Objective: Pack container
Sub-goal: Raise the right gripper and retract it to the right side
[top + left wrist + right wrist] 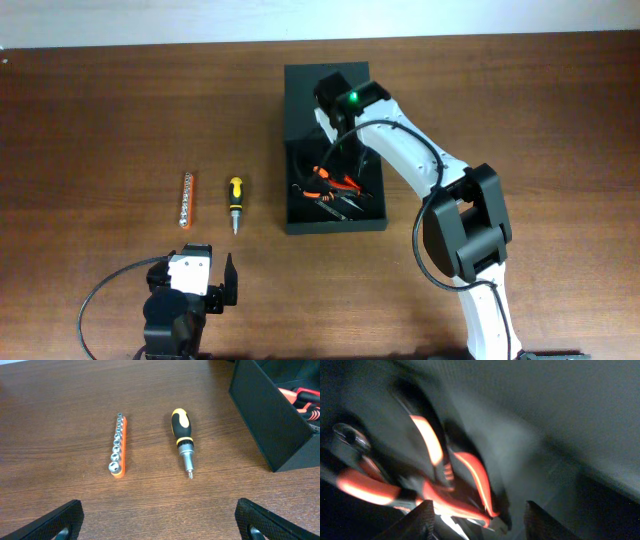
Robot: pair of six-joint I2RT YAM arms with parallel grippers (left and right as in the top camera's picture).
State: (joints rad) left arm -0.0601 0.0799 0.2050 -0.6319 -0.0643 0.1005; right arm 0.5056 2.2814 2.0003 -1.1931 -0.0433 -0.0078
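Nearest, the left gripper (160, 527) hovers low over the wooden surface (100, 120) with its fingers (60, 521) spread wide and empty. Just beyond it lie an orange socket rail (119, 451) and a yellow-and-black screwdriver (183, 440), side by side and apart. Farther back and to the right stands the container (335, 226), open, holding orange-handled pliers (330, 185). The right gripper (480, 522) reaches into it, its fingers parted above the blurred tools and gripping nothing.

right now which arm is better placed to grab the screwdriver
Left. The left gripper stands open facing the screwdriver, nothing between them. The right gripper is down inside the container, farther off.
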